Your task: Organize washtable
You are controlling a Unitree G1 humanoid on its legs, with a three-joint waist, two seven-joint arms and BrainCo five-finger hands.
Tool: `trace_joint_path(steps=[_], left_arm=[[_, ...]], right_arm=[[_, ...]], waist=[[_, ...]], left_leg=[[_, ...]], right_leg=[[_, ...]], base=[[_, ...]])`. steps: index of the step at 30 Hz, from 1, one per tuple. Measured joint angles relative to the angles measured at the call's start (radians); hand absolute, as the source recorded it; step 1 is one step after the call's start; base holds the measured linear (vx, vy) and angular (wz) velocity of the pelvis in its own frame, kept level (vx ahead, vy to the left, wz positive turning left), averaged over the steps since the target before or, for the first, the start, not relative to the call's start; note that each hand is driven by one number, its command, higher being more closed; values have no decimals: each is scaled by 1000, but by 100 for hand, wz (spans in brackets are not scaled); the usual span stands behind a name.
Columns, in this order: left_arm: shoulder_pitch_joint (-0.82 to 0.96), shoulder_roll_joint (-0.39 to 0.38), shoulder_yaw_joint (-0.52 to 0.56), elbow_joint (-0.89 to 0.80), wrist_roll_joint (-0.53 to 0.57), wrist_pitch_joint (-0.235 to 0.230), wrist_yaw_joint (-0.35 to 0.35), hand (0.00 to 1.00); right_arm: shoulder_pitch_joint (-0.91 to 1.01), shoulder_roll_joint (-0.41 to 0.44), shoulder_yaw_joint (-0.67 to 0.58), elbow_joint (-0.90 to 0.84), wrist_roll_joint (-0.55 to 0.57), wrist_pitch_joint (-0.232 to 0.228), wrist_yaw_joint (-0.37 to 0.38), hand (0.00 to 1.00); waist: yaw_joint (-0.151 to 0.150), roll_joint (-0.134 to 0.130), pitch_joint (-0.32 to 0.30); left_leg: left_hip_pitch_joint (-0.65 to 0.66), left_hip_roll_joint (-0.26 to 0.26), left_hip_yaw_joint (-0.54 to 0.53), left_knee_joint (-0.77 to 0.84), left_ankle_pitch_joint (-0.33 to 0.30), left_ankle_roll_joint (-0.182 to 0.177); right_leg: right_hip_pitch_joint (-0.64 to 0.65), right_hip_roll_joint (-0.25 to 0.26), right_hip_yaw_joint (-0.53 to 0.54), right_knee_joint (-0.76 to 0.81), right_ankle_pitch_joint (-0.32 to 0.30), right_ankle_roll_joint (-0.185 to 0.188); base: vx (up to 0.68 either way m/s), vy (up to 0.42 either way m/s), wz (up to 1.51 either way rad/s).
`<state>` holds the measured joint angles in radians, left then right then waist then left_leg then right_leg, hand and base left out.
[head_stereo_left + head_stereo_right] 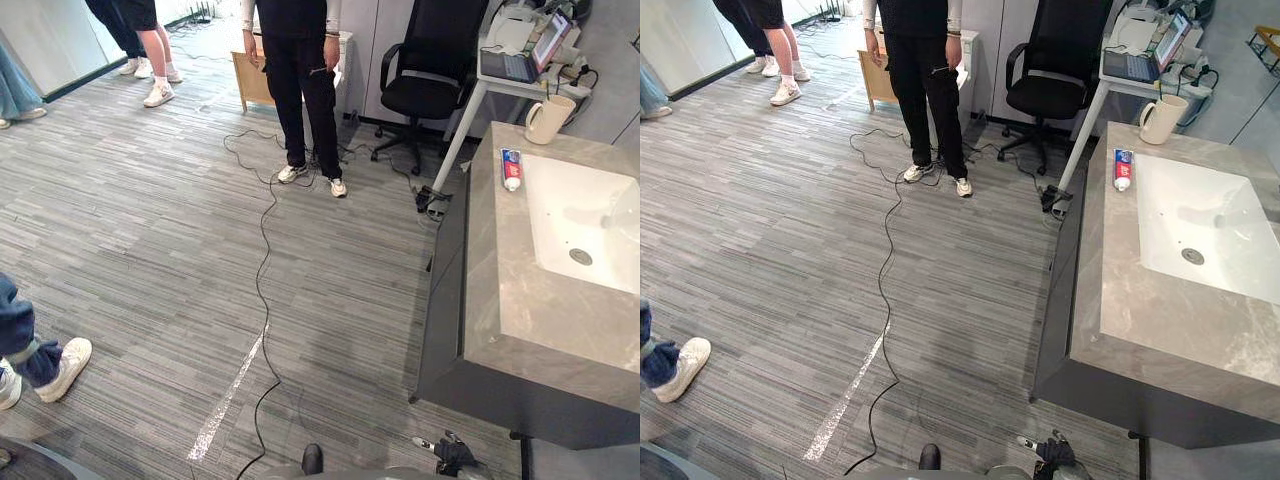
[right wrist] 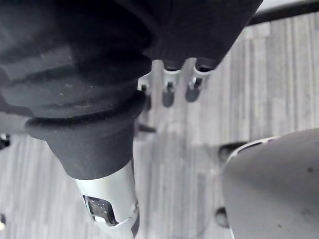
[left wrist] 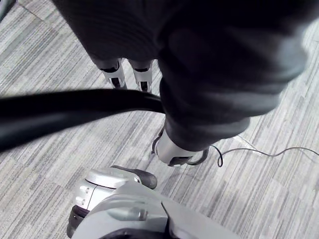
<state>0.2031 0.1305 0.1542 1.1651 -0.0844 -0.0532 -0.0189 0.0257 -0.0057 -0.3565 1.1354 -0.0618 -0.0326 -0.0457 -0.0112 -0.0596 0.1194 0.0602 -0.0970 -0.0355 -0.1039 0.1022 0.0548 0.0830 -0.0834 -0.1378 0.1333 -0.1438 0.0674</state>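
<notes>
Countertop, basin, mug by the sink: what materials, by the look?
Countertop: grey veined stone or stone-look slab, matte.
Basin: smooth white with faint sheen, likely ceramic or solid surface.
Mug: cream, thick-walled with handle, probably glazed ceramic.

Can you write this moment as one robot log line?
stage: not started | left hand: open, above floor | right hand: open, above floor | washtable: toothpaste tube beside sink, mug at far corner
</notes>
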Motion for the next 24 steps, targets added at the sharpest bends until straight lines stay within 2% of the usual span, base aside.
trace_joint_path(steps=[1,2,3,4,5,6,7,8,10,11,12,13,14,15,16,17,18,19,20,21,22,23,24], left_arm=[[-1,3,-7,0,4,0,0,0],[-3,12,-39,-9,18,0,1,0],[-3,13,-41,-12,19,0,0,0],[-2,17,-42,-21,20,0,1,0],[3,23,-43,-40,20,0,1,0],[3,22,-43,-52,20,0,4,0],[-2,15,-31,-70,21,-1,11,0],[-4,12,-28,-78,24,-1,17,0],[5,12,-21,-97,29,1,21,0],[10,12,-22,-105,30,1,22,0],[19,22,-21,-118,34,-1,20,0],[-5,39,-47,-137,39,-5,16,0],[-10,24,-65,-145,39,-11,20,0],[-12,35,-73,-142,40,-1,11,0],[-12,45,-76,-130,51,5,8,0],[-13,45,-77,-130,61,6,5,0],[-15,44,-77,-121,78,7,2,0],[-22,37,-78,-105,86,10,0,0],[-26,28,-78,-93,97,15,0,0],[-15,12,-77,-92,103,22,0,0],[-1,-13,-75,-91,112,26,-1,0],[1,-13,-74,-91,117,28,-2,0],[4,-12,-71,-88,118,33,-2,0]], right_arm=[[0,1,-2,0,0,0,-1,0],[1,10,-28,-1,3,4,-4,0],[1,13,-31,-3,4,5,-5,0],[6,20,-35,-12,11,7,-10,0],[22,34,-41,-36,17,8,-15,0],[26,37,-45,-49,22,9,-15,0],[31,38,-59,-82,40,10,-12,0],[46,47,-59,-110,74,6,-6,0],[64,57,-54,-138,139,-5,2,0],[67,57,-55,-142,155,-8,2,0],[74,77,-49,-150,194,-14,1,0],[77,97,-74,-170,233,-33,3,0],[87,83,-100,-180,247,-35,6,0],[55,60,-107,-160,248,-32,-8,0],[67,80,-98,-148,252,-28,-17,0],[73,88,-103,-158,250,-35,-19,0],[70,83,-99,-158,246,-36,-20,0],[60,73,-95,-155,242,-32,-13,0],[56,62,-96,-148,237,-29,-12,0],[52,45,-95,-138,231,-25,-10,0],[54,24,-88,-127,204,-23,-10,0],[54,22,-68,-117,194,-22,-13,0],[55,17,-39,-99,178,-19,-17,0]], waist=[[0,-2,1],[3,-7,0],[2,-10,0],[0,-18,2],[1,-36,1],[3,-33,7],[21,-19,21],[28,-8,31],[30,-7,31],[31,-6,32],[32,-51,25],[25,-47,49],[35,-2,43],[65,-13,59],[75,-34,58],[74,-35,57],[65,-32,55],[49,-21,50],[33,-1,40],[21,36,19],[21,78,-17],[24,76,-29],[30,78,-47]], left_leg=[[-1,-4,1,0,0,0],[-4,-21,8,1,-23,22],[-3,-27,15,1,-31,32],[3,-30,43,5,-47,50],[21,-49,91,20,-77,75],[17,-50,104,41,-83,82],[9,-54,101,106,-122,98],[-6,-50,93,169,-163,99],[-1,-32,101,234,-231,100],[11,-21,123,231,-265,70],[-8,24,232,356,-375,-45],[-151,104,189,769,-474,85],[-147,188,135,737,-506,-3],[-103,187,143,707,-581,-73],[-46,161,182,632,-569,-64],[-23,143,189,592,-564,-64],[24,103,197,507,-546,-58],[62,79,193,451,-544,-57],[84,81,189,425,-545,-59],[99,113,186,413,-558,-85],[109,152,180,438,-560,-111],[106,157,173,470,-557,-116],[97,152,169,538,-554,-123]], right_leg=[[0,-4,-2,1,0,3],[0,-26,-17,17,-16,31],[-1,-32,-24,23,-22,40],[-3,-54,-36,48,-40,64],[-13,-105,-64,131,-68,111],[-37,-122,-66,210,-70,114],[-141,-146,-49,441,-59,81],[-208,-155,-39,580,-57,45],[-306,-151,-52,711,-63,42],[-322,-139,-61,701,-63,41],[-351,-154,-86,596,-54,21],[-418,-220,-130,547,-35,37],[-449,-199,-149,514,-19,73],[-487,-194,-172,403,29,115],[-479,-188,-240,275,74,72],[-472,-184,-272,223,92,58],[-469,-177,-301,166,113,33],[-469,-167,-302,173,124,8],[-472,-136,-303,213,133,-28],[-470,-83,-322,255,138,-96],[-464,9,-348,258,160,-154],[-452,39,-358,230,185,-191],[-409,58,-386,188,137,-244]], base=[[-21,87,11],[-20,79,15],[-9,96,28],[27,104,55],[78,152,61],[55,136,54],[42,162,29],[47,205,33],[96,246,23],[127,214,-9],[228,120,5],[247,58,-6],[195,87,-43],[172,124,-98],[197,148,-90],[410,70,-50],[392,45,-2],[557,46,12],[428,21,30],[760,20,17],[676,8,5],[711,-4,-12],[758,38,-47]])
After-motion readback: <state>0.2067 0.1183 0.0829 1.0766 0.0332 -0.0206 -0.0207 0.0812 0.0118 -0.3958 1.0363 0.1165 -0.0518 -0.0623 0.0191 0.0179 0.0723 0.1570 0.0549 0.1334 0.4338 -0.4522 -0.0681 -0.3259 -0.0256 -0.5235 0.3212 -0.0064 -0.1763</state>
